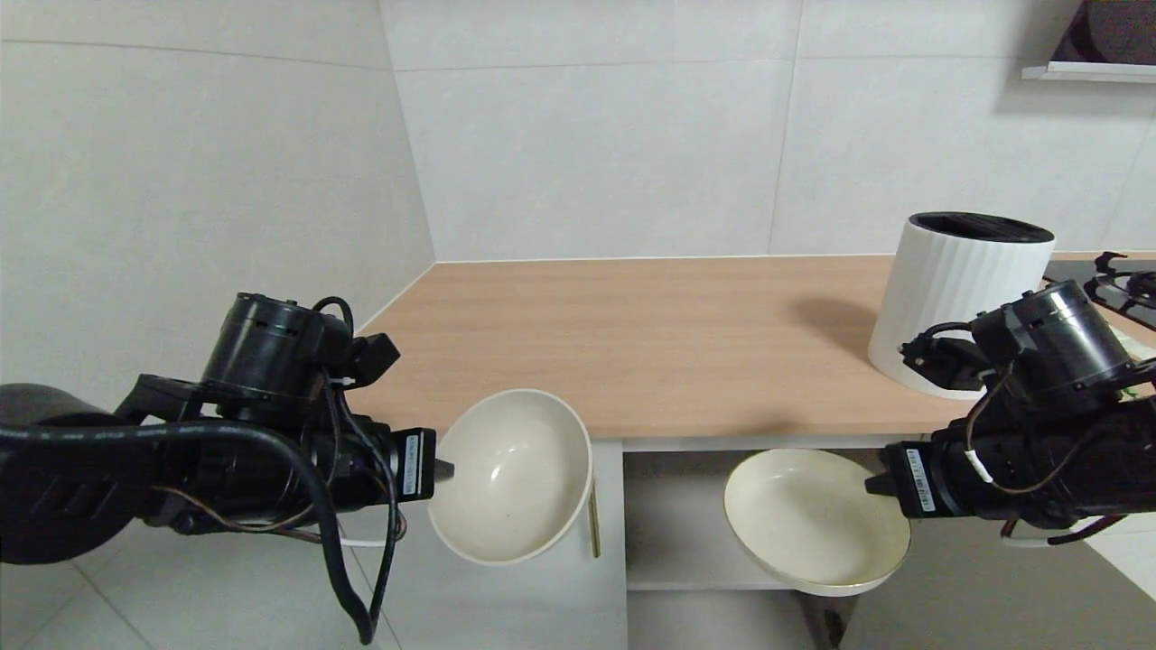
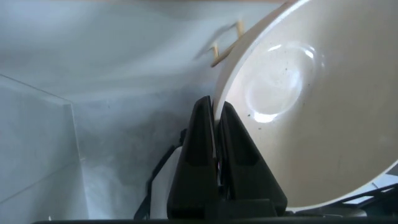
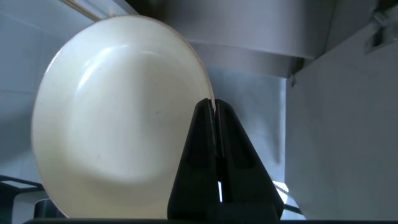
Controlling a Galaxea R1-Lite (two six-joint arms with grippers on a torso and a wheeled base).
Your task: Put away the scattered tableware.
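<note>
A deep cream bowl (image 1: 510, 476) hangs in front of the counter edge, tipped so its inside faces the head camera, and my left gripper (image 1: 442, 468) is shut on its rim. The left wrist view has the same bowl (image 2: 311, 99) clamped between the dark fingers (image 2: 202, 134). Lower and to the right, a shallow cream plate (image 1: 813, 519) with a thin gold rim is held tilted below the counter, my right gripper (image 1: 878, 487) shut on its edge. The plate (image 3: 118, 112) sits pinched by the right gripper (image 3: 214, 115) in the right wrist view.
A wooden countertop (image 1: 650, 334) runs to the tiled wall corner. A white ribbed cylindrical container (image 1: 962, 298) stands at its right, with a stove grate (image 1: 1124, 284) beyond. Below are a cabinet door with a gold handle (image 1: 593, 528) and an open shelf (image 1: 686, 524).
</note>
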